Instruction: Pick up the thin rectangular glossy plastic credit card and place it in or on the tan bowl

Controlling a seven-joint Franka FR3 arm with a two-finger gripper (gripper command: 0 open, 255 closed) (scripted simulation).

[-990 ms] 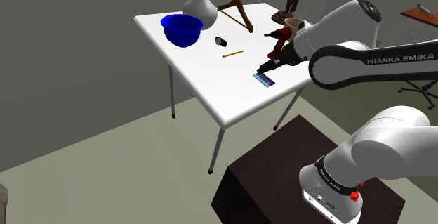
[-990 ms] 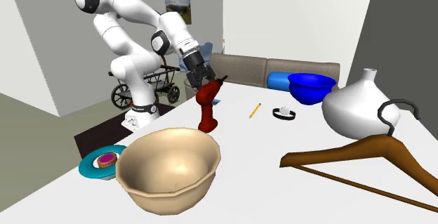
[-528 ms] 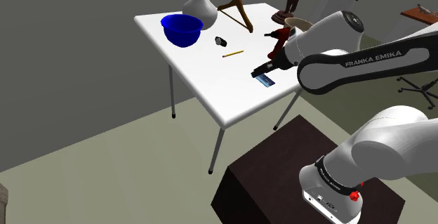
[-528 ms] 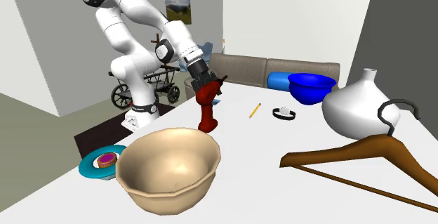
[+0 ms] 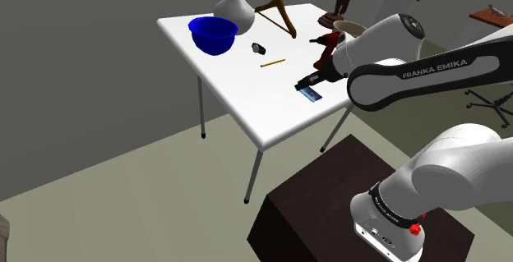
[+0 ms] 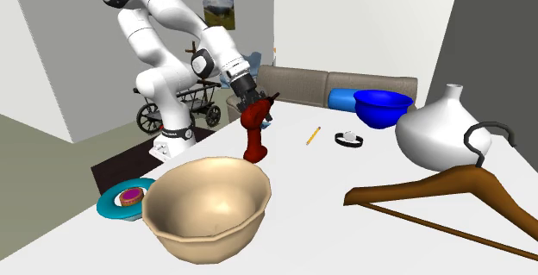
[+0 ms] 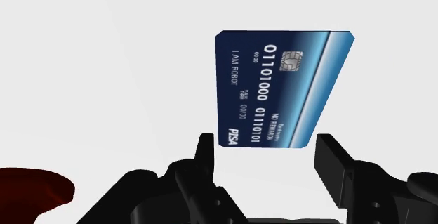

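The dark blue credit card (image 7: 281, 82) lies flat on the white table (image 5: 247, 96), near the table's edge closest to the stand; it is also the blue patch (image 5: 310, 94) in the shoulder view. My gripper (image 7: 265, 152) is down over it. Its fingers (image 7: 205, 156) stand either side of the card's near end, with thin gaps of white table still visible between them and the card. The shoulder view has the gripper (image 5: 310, 81) just above the card. The tan bowl (image 6: 207, 204) stands empty at the near end of the table in the second exterior view, in front of the red drill (image 6: 254, 131).
The red drill (image 5: 326, 45) stands close beside my hand. A blue bowl (image 5: 213, 34), a white vase (image 5: 234, 7), a wooden hanger (image 5: 277, 12), a pencil (image 5: 273, 62) and a small black object (image 5: 259, 48) lie farther along the table. A teal plate (image 6: 125, 200) sits next to the tan bowl.
During the first half second the arm dropped and brought the hand down onto the card. Since then the arm has stayed still and the card has not moved.
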